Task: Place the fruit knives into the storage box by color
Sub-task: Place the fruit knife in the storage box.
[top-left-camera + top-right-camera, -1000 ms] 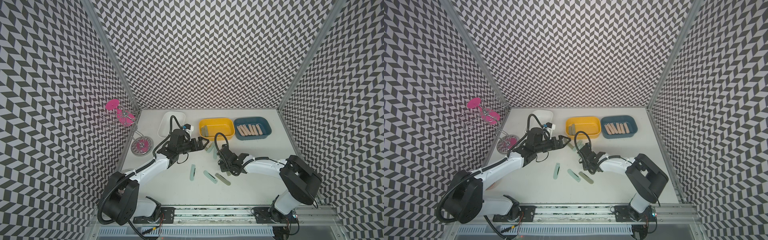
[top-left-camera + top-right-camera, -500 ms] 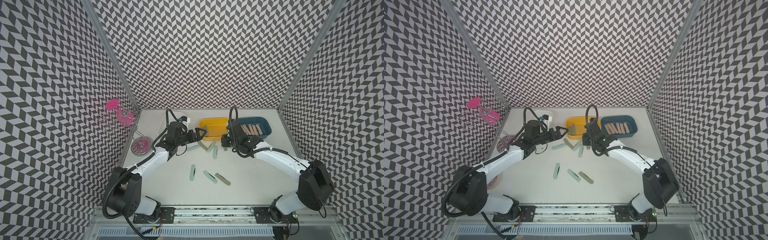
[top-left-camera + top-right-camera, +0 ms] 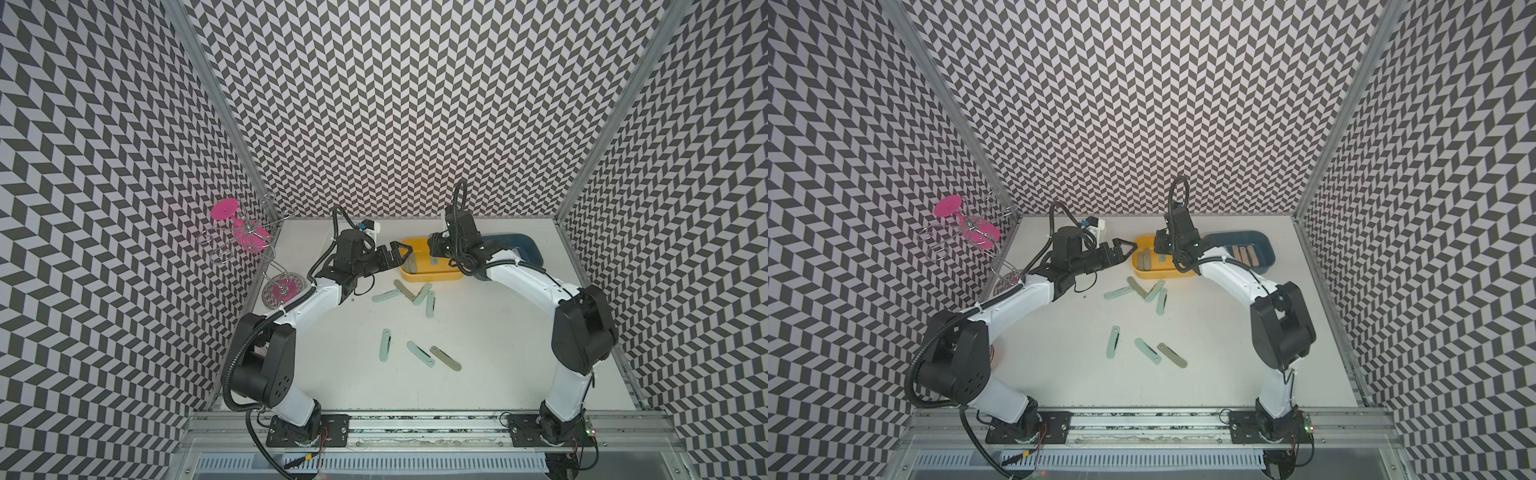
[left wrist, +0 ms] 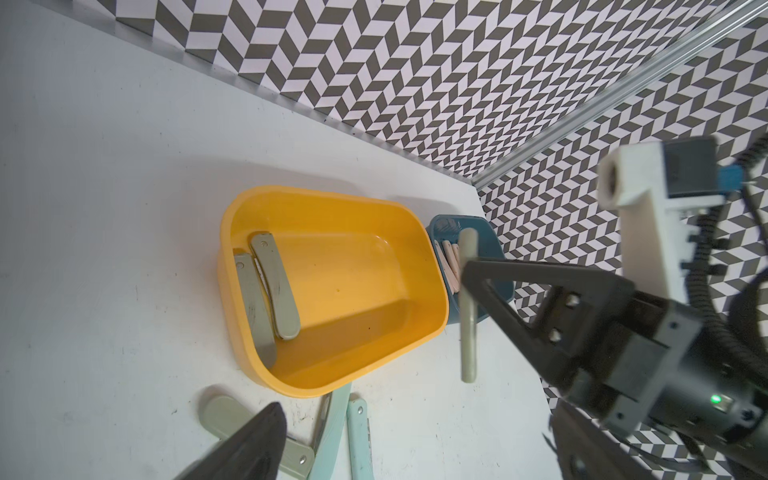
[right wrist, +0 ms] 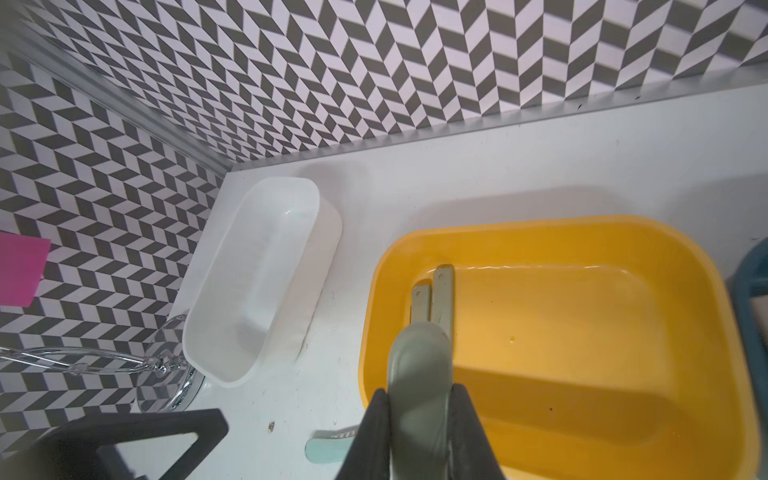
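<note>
Seven knives (image 3: 430,303) lie loose on the table (image 3: 498,353): four in a heap just in front of the yellow box (image 3: 432,276), three nearer the front edge. Mint and grey-green are mixed, with no pink among them.

Three boxes stand along the back edge. Toward the back left corner, the white box (image 5: 328,237) is empty. In the middle, the yellow box holds two grey-green knives (image 4: 276,291), side by side against one end wall. Beside it, the blue box (image 3: 1268,255) holds the pink knives (image 3: 1244,254).

Above the yellow box, the right gripper (image 5: 419,392) is clamped on a grey-green knife (image 5: 419,357), pinched by one end so the rest hangs free. The colour matches what lies below, so a drop looks due. Holding it by the end should let it fall clear of the rim.

By the yellow box's left end hovers the left gripper (image 3: 405,251), jaws apart, nothing between them. It is probably placed there for the heap close by. The mint ones presumably belong in the white box.
</note>
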Controlling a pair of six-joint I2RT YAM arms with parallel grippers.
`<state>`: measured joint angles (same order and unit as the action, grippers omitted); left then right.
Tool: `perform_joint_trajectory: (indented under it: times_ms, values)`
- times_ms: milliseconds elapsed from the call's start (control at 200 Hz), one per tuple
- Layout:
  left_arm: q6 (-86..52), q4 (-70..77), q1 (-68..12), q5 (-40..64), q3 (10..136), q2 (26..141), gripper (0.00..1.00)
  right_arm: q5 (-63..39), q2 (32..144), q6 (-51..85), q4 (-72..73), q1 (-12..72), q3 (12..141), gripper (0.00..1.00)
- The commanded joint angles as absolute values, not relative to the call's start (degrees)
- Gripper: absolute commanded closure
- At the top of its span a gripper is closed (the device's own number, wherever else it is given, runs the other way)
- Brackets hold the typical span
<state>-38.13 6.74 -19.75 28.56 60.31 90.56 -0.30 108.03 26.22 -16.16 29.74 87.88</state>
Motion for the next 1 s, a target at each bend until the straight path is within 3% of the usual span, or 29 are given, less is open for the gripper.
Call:
perform_joint_trajectory:
  times_ms: [0,476,856,942,997]
  values:
    - [-36.78,6.90,-18.66,30.01,62.77,92.13,0.00,-4.48,112.05,25.92,-11.55,28.25,91.22,0.84]
    - [-37.61,8.54,-16.53,32.10,63.78,96.27,0.00,-8.03,128.91,25.79,-10.46,26.55,103.13,0.84]
    - [-37.86,9.14,-16.35,32.34,63.48,96.68,0.00,-9.55,129.46,24.59,-12.64,26.55,103.28,0.80]
    - [-37.88,9.05,-16.35,32.34,63.60,96.54,0.00,-9.73,128.03,23.98,-11.84,26.72,101.94,0.75]
    - [-37.90,8.99,-16.34,32.21,63.55,96.42,0.00,-10.17,127.86,23.65,-11.67,26.72,101.73,0.65]
